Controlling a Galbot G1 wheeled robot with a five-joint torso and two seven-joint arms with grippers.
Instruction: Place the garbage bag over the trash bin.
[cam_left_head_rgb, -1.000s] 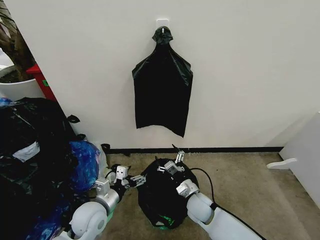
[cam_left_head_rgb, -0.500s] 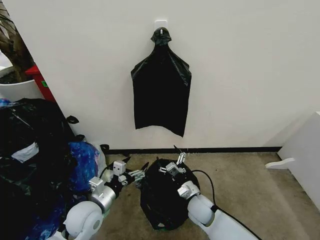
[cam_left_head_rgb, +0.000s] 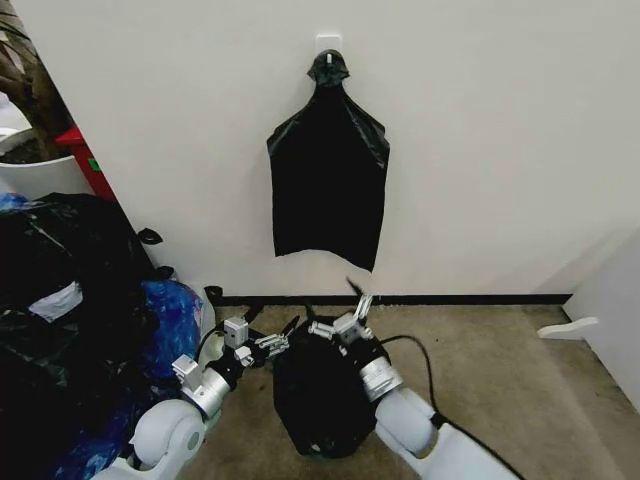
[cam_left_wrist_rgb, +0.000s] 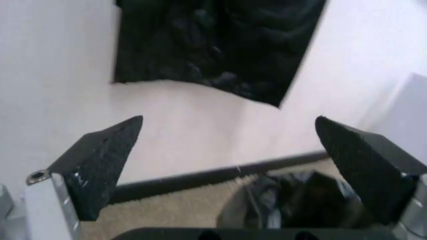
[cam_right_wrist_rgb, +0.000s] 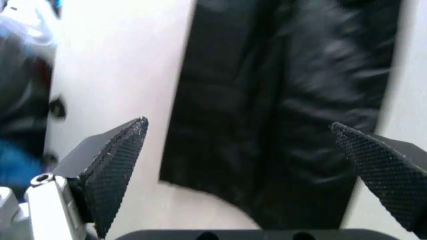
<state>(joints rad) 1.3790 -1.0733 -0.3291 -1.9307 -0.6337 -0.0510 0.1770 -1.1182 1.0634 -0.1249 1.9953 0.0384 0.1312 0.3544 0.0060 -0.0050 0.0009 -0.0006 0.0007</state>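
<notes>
The garbage bag (cam_left_head_rgb: 312, 395), glossy black and crinkled, is draped over a round shape on the carpet; the trash bin under it is hidden. My left gripper (cam_left_head_rgb: 280, 335) hovers open just left of the bag's top. My right gripper (cam_left_head_rgb: 345, 315) is open above the bag's far edge, tilted up at the wall. Between the open fingers of the left gripper (cam_left_wrist_rgb: 228, 122) in the left wrist view I see the wall and the garbage bag (cam_left_wrist_rgb: 293, 200) low down. My right gripper (cam_right_wrist_rgb: 239, 124) holds nothing in the right wrist view.
A flat bunch of black bags (cam_left_head_rgb: 328, 190) hangs from a wall hook straight ahead. Bulging black sacks (cam_left_head_rgb: 60, 290) and a blue bag (cam_left_head_rgb: 170, 320) crowd the left. A white planter (cam_left_head_rgb: 40, 175) stands far left, white furniture (cam_left_head_rgb: 610, 310) at right. A cable (cam_left_head_rgb: 420, 360) trails beside my right arm.
Both grippers have risen a little toward the wall, the left one edging closer to the bag's top. The draped bag has stayed in place.
</notes>
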